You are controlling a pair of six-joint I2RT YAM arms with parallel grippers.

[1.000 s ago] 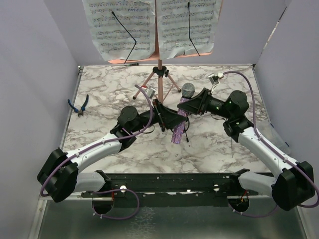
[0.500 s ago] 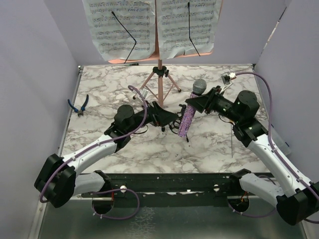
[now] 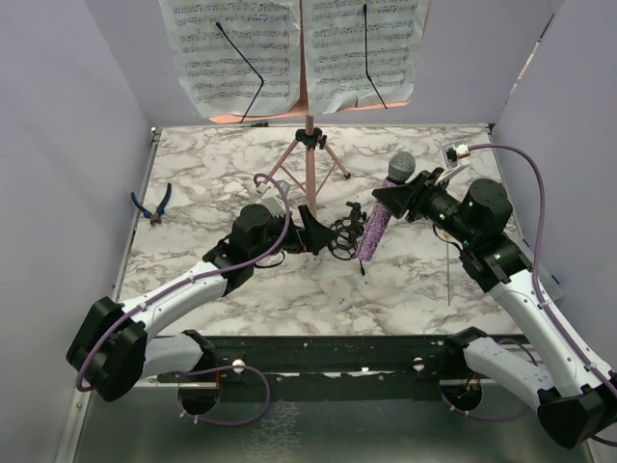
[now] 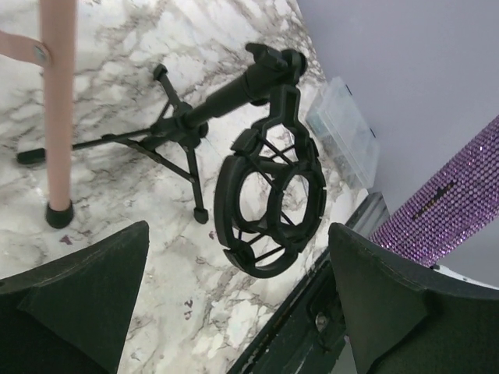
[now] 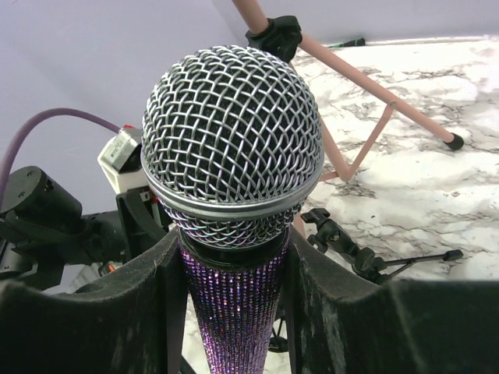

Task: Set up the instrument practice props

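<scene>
The left fingers (image 4: 82,292) have let go and drawn back, now spread wide, while the right arm has swung the microphone (image 3: 378,220) toward the right of the frame. The right fingers (image 5: 93,312) pinch its glittery purple body just under the mesh head, tilted above the bench (image 3: 212,174). The shock-mount (image 4: 269,206) stands alone on its tripod at centre, below the pink music stand (image 3: 309,164). The microphone looks rigid and top-heavy, best held by the body. The mount looks light and tippy, so I'd steady its stem.
</scene>
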